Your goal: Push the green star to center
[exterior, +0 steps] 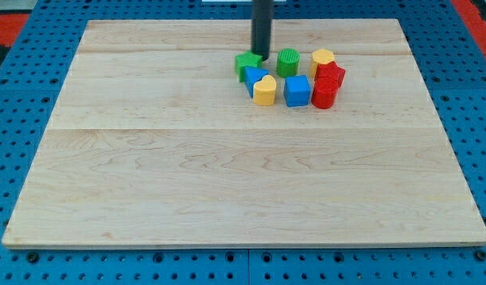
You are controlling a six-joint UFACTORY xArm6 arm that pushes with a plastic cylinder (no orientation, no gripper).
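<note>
The green star [246,64] lies near the view's top, a little right of the middle of the wooden board [227,158]. My tip [261,55] stands just behind it, at its upper right edge, touching or nearly touching it. A blue block [254,79] and a yellow heart-shaped block [264,90] lie directly below the star, close against it.
A green round block [288,62], a blue cube [297,90], a yellow block [323,59] and two red blocks [331,76] [324,94] cluster to the right of the star. The board rests on a blue perforated table [21,95].
</note>
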